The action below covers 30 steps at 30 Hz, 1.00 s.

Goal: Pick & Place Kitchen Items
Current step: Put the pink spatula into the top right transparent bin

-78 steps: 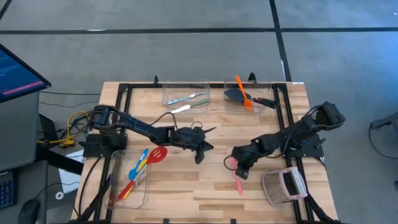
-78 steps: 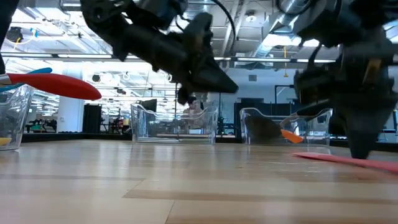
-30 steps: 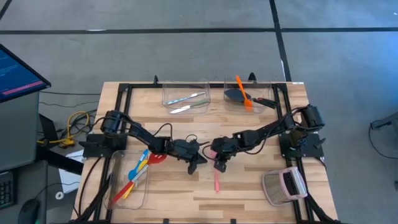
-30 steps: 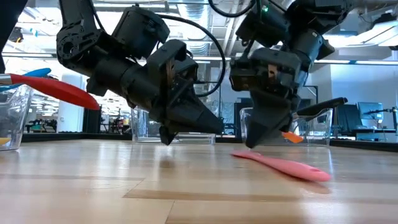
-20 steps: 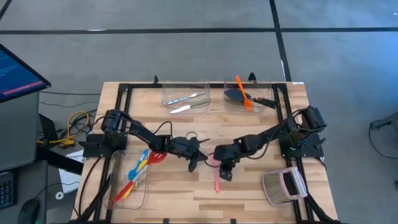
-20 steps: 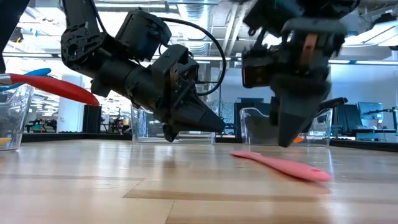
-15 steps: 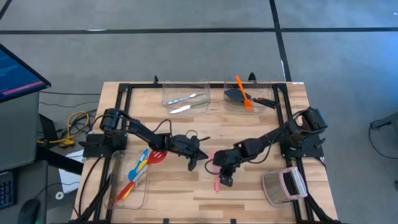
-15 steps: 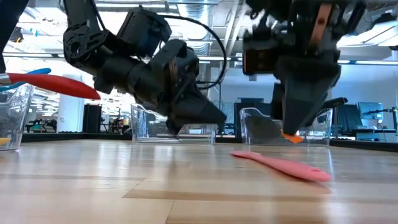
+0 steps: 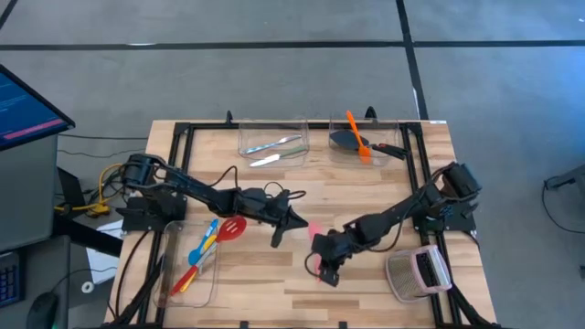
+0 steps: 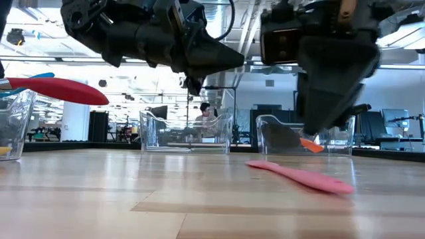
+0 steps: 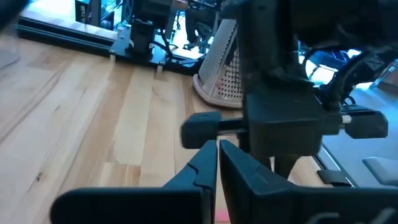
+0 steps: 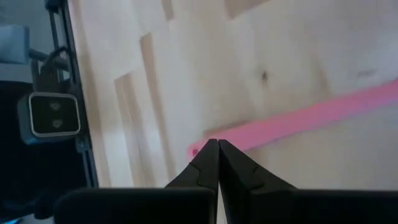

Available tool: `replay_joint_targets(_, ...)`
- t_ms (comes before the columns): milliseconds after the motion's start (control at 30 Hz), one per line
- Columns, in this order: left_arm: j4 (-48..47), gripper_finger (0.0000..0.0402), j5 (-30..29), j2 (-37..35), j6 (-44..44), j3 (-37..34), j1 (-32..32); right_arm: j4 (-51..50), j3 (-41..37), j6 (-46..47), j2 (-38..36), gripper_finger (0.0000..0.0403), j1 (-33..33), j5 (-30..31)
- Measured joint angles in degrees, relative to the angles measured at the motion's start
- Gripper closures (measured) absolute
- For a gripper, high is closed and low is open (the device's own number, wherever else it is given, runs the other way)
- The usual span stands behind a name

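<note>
Right pincer [image 9: 327, 271] has its fingers pressed together, gripping nothing, hanging low over the table [image 9: 366, 196] right above the handle end of the pink spatula [image 10: 302, 178]. The spatula lies flat on the wood; whether the tips touch it I honestly can't tell. Just past it, the left pincer [image 9: 278, 239] is squeezed together too and empty. Beyond its far side sits the red slotted spoon [image 9: 230, 228] in a clear bin [image 9: 174, 291]. Farthest off, the orange spatula [image 9: 357, 136] sticks out of a back bin [image 9: 364, 146].
</note>
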Motion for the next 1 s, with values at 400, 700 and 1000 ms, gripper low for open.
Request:
replay_joint_targets(400, -0.59, 0.0394, -0.21, -4.19, 0.0, -3.67, 0.0, -1.43, 7.94, 2.7, 9.53, 0.0403, 4.2, -2.89)
replay_joint_targets(700, -0.61, 0.0394, -0.2, -4.63, 0.0, -4.07, 0.0, -2.74, 9.8, 6.77, 11.09, 0.0403, 5.62, -3.55)
replay_joint_targets(1000, -0.6, 0.0394, -0.19, -4.63, 0.0, -4.07, 0.0, -1.55, 10.26, 8.03, 13.95, 0.0403, 5.14, 0.49)
